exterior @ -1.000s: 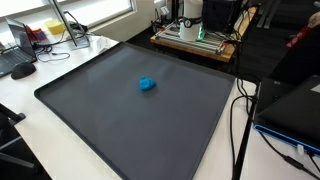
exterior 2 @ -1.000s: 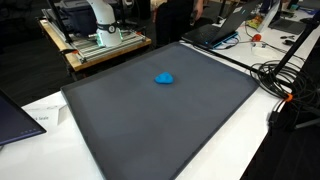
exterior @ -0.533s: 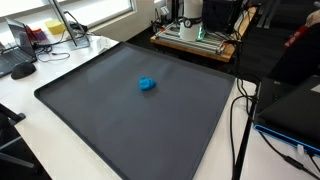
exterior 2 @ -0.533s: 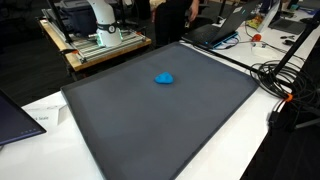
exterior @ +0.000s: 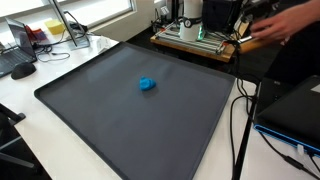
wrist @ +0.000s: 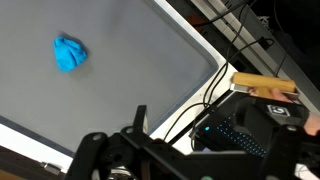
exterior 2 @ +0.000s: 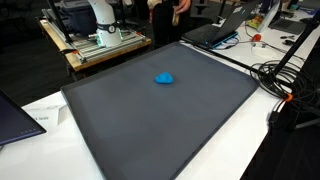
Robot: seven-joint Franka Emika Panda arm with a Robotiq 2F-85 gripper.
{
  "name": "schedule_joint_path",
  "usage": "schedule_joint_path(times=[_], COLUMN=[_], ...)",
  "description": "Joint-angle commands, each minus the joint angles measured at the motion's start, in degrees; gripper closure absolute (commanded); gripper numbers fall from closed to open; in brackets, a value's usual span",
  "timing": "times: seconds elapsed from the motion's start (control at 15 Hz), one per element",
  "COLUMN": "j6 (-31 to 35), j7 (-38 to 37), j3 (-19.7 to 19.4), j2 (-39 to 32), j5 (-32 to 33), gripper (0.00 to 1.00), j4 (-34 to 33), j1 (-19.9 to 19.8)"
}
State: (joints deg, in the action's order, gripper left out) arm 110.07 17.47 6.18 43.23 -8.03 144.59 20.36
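Someone's arm (exterior: pixel 285 22) has come in beyond the mat's (exterior: pixel 120 125) far corner. Only the wrist view shows the gripper (wrist: pixel 188 152), jaws spread, clear of the blue lump (wrist: pixel 69 53).

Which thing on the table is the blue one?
The small crumpled lump, lying alone on the dark grey mat. The cables beside the mat are black.
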Motion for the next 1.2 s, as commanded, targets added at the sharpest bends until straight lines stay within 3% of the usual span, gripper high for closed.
schedule_joint_path(times=[0.0,0.93,1.07,1.13], j6=[-0.19,-1.21,-1.39,-1.36], j7=[0.16,0.66,0.55,0.54], j3=[0.24,0.01,0.20,0.21], j2=[-0.03,-1.35,-1.43,-1.38], j5=[-0.19,0.06,0.52,0.59], gripper=[0.00,0.00,0.26,0.34], j4=[-0.16,-1.35,-1.48,-1.45], j1=[-0.33,-0.45,-0.60,-0.63])
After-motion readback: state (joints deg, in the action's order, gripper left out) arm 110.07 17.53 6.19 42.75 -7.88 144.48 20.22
